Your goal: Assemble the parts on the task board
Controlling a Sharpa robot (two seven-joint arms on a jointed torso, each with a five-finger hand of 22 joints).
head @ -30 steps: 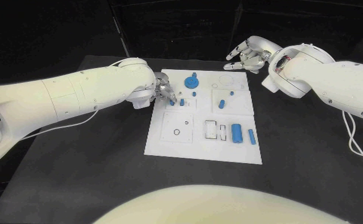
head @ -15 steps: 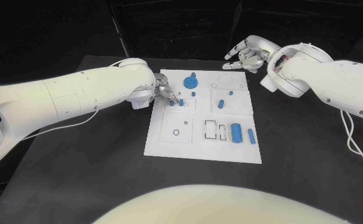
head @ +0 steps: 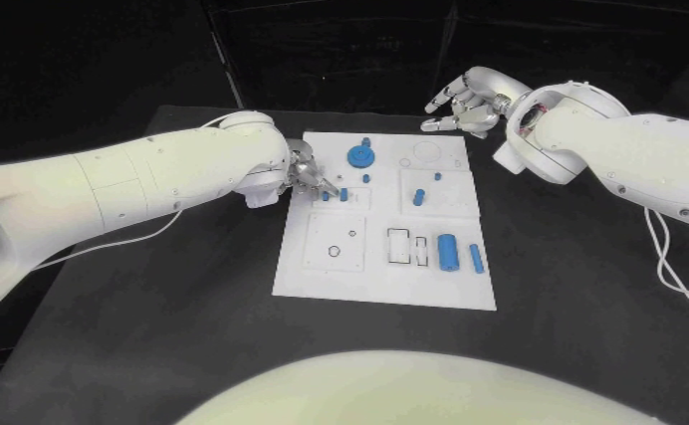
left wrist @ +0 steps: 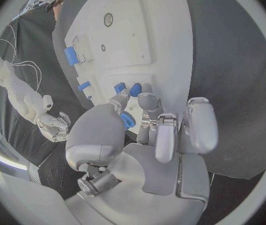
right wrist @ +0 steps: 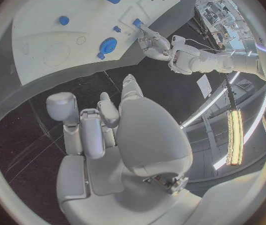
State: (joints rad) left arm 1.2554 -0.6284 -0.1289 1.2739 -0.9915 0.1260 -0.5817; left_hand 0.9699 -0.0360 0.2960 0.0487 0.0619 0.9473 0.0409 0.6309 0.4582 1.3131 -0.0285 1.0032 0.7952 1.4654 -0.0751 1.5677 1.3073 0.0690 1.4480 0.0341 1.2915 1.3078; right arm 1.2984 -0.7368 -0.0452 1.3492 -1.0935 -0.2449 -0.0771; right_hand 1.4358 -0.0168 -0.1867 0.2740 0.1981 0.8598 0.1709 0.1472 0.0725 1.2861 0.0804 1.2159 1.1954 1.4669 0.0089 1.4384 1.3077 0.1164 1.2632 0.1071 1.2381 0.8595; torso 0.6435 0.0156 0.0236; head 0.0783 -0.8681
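Observation:
The white task board (head: 328,271) lies in the middle of the table. Two short blue pegs (head: 335,195) stand at its left edge. My left hand (head: 306,172) hovers right by them; its fingertips (left wrist: 147,101) are beside the pegs (left wrist: 126,88), apart, with one peg between them. A blue gear (head: 362,155) sits further back and shows through the gap between thumb and fingers (left wrist: 127,120). Two blue cylinders (head: 449,251) lie at the board's right. My right hand (head: 467,106) hangs in the air beyond the board's far right corner, fingers spread and empty.
Small blue pieces (head: 421,196) stand mid-board, beside rectangular slots (head: 408,246) and a round hole (head: 335,251). Black table (head: 158,325) surrounds the board. In the right wrist view the gear (right wrist: 107,45) and my left hand (right wrist: 150,37) appear past my own fingers.

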